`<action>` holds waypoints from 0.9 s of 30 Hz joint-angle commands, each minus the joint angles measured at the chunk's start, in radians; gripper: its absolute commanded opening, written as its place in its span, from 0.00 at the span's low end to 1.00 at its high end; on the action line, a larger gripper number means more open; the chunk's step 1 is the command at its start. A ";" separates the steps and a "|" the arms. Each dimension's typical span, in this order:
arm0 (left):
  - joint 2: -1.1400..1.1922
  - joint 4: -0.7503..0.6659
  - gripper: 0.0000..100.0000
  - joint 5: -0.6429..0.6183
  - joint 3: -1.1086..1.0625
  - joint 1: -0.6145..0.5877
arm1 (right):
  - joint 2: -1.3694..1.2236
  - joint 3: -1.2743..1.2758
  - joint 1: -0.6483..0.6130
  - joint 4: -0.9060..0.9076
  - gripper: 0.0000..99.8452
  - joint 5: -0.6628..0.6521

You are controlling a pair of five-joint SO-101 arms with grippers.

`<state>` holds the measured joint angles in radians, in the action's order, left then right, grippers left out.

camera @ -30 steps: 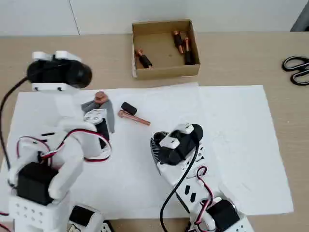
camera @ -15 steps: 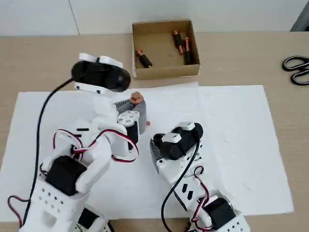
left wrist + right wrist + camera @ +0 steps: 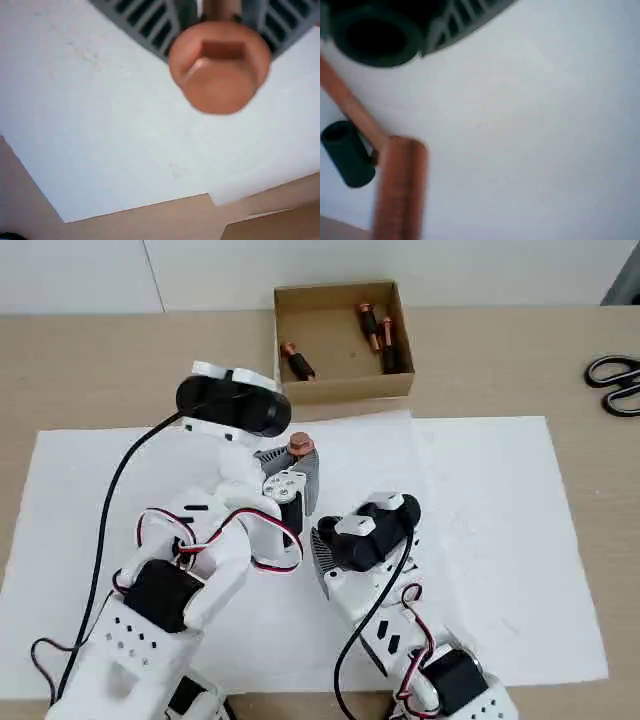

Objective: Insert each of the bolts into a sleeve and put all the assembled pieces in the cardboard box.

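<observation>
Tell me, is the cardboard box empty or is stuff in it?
Not empty. The brown cardboard box holds three copper bolts, each pushed into a black sleeve, lying on its floor.

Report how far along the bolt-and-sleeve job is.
Done: three assembled pieces lie in the cardboard box. In hand: the left tool grips a copper bolt, and the right tool appears to hold a black sleeve. Left: joining those two, then the loose bolt and loose sleeve on the white paper, and boxing both.
</observation>
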<state>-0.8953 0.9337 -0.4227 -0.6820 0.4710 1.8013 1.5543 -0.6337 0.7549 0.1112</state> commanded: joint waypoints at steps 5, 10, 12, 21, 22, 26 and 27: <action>-0.018 -0.025 0.01 -0.055 0.004 0.006 | 0.010 -0.009 -0.004 -0.030 0.00 0.012; -0.018 -0.012 0.01 -0.057 0.001 0.008 | 0.010 -0.009 -0.004 -0.030 0.00 0.012; -0.018 -0.012 0.01 -0.057 -0.015 0.008 | 0.010 -0.009 -0.004 -0.030 0.00 0.012; -0.018 -0.014 0.01 -0.058 -0.041 0.049 | 0.010 -0.008 -0.004 -0.030 0.00 0.012; -0.018 -0.014 0.01 -0.058 -0.041 0.051 | 0.010 -0.008 -0.004 -0.030 0.00 0.012; -0.014 -0.012 0.01 -0.058 -0.042 0.051 | 0.010 -0.008 -0.004 -0.030 0.00 0.012; -0.014 -0.012 0.01 -0.058 -0.042 0.051 | 0.010 -0.008 -0.004 -0.030 0.00 0.012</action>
<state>-0.8953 0.9321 -0.4749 -0.7265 0.5155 1.8013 1.5543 -0.6337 0.7549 0.1112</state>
